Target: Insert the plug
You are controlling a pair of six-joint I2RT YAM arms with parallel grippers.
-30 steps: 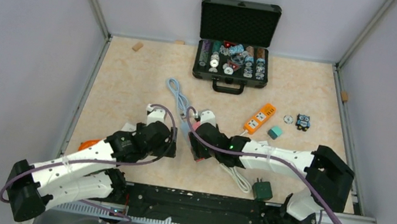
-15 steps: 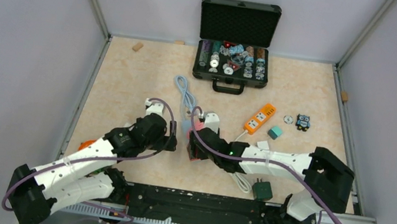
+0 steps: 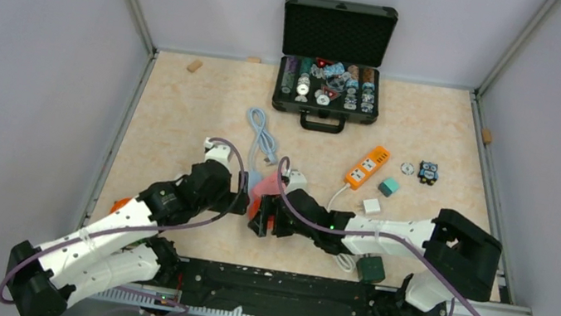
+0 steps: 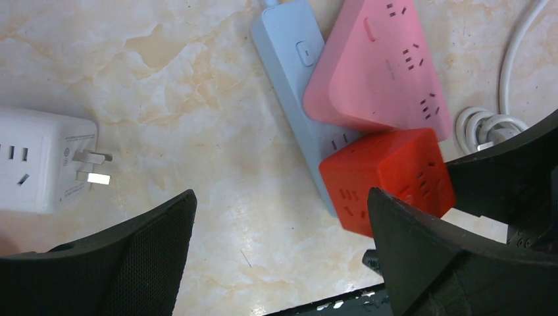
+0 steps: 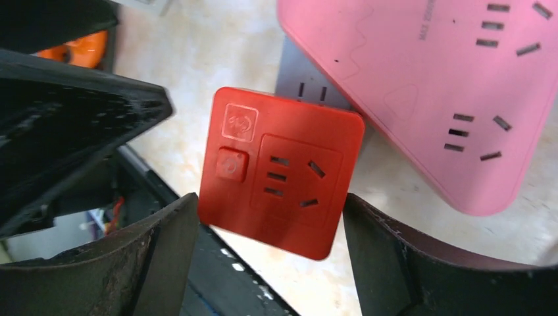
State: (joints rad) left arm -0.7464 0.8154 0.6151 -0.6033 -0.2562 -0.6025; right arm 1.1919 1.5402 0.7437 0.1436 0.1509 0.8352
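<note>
A red cube socket (image 5: 283, 171) sits on the end of a grey-blue power strip (image 4: 296, 66), beside a pink power strip (image 5: 428, 85). My right gripper (image 5: 270, 224) straddles the cube, its fingers standing open just off the cube's two sides. In the top view the cube (image 3: 271, 224) shows under that gripper (image 3: 262, 216). My left gripper (image 4: 279, 250) hangs open over bare table, the cube (image 4: 388, 178) by its right finger. A white adapter (image 4: 39, 170) with bare plug prongs (image 4: 92, 168) lies to its left.
An open black case (image 3: 332, 57) stands at the back. An orange power strip (image 3: 366, 166), a teal cube (image 3: 388, 187) and a white cube (image 3: 371, 206) lie behind the right arm, a dark green adapter (image 3: 370, 268) in front of it. A white cable coil (image 4: 487, 122) lies by the pink strip.
The right arm has slid left and toward the near edge with the red cube and strips. Its jaws have widened off the cube. The left arm shifted slightly.
</note>
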